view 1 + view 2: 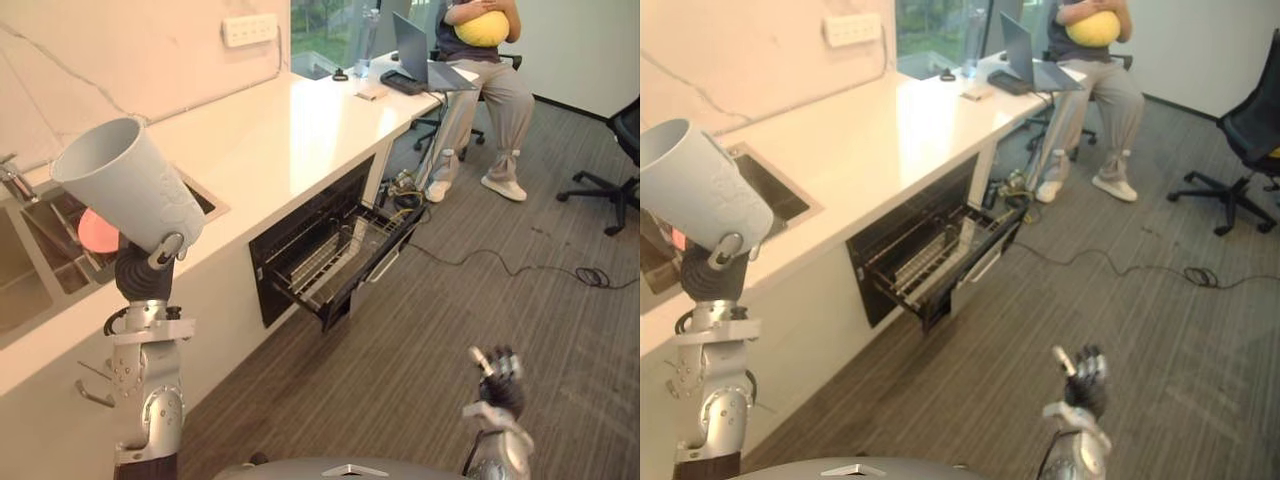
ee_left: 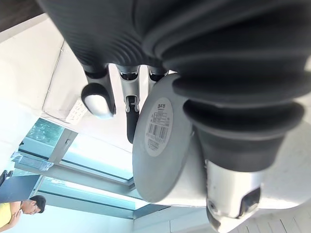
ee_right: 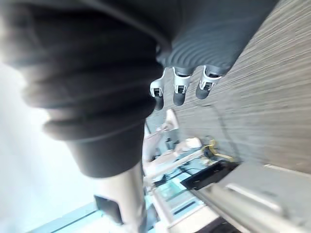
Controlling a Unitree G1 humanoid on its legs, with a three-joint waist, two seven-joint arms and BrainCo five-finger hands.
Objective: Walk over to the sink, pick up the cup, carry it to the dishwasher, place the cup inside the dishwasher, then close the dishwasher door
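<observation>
Holds the white cup (image 1: 128,185) up and tipped in the left robot hand (image 1: 160,252), fingers curled round its bottom end, over the near left counter (image 1: 280,130) by the sink (image 1: 30,275), with the open dishwasher (image 1: 330,250) to the right and the right robot hand (image 1: 497,372) low over the floor, fingers loose, empty.

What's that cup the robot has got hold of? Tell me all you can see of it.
The cup is a pale grey tumbler with a raised design on its side, plastic by the look, wider at the mouth than at the base, with no handle. A barcode sticker sits on its base. The left hand grips it near the base, raised over the edge of the sink. It tilts, open mouth up and toward the wall.
</observation>
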